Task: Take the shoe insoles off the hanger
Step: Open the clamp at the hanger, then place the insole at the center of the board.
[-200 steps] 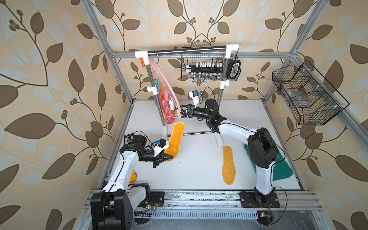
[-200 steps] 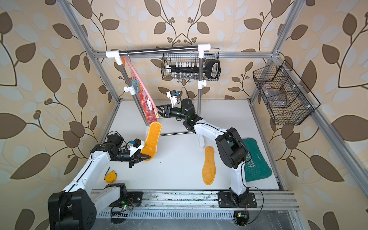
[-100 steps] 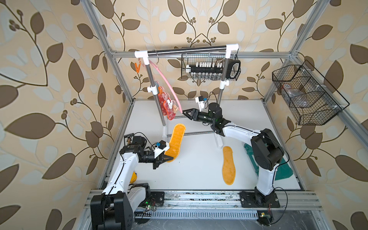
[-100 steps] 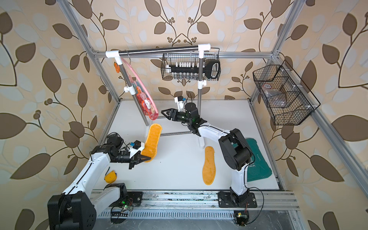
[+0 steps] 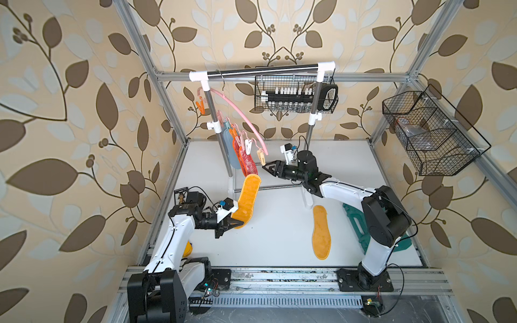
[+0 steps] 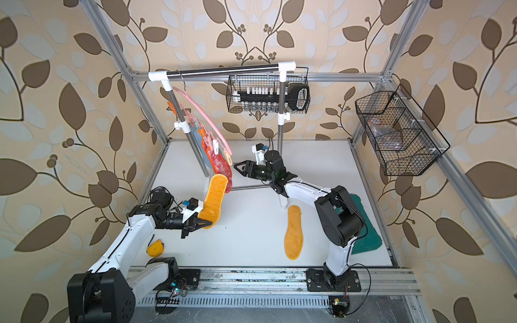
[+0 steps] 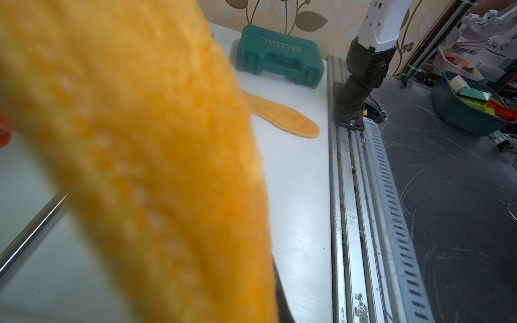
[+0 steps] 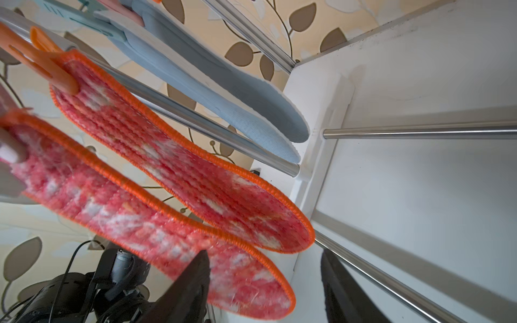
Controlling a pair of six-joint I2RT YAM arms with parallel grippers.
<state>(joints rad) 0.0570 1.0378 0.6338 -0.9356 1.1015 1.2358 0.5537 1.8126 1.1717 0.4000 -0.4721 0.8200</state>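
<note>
Left gripper [image 5: 237, 222] clamped shut on the lower end of a fuzzy orange-yellow insole [image 5: 247, 198], seemingly clear of the thin pink plastic hanger [image 5: 240, 112].
Toward 11 o'clock on the white table [image 5: 279, 243], the right gripper [image 5: 265, 167] sits empty, jaws apart, just beside the hanger's end clip [image 5: 261, 158]. Red-and-white orange-rimmed insoles [image 8: 181, 156] and smooth grey-blue insoles [image 8: 223, 92] hang clipped. A matching orange-yellow insole [image 5: 321, 232] lies flat at 4 o'clock.

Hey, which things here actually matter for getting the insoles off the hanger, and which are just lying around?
Job in hand:
pink hanger
held orange insole, in the left gripper
second orange insole, lying flat
red-and-white insoles, clipped
grey-blue insoles, clipped

Lying about:
green case
back wire basket
side wire basket
small orange round object
</note>
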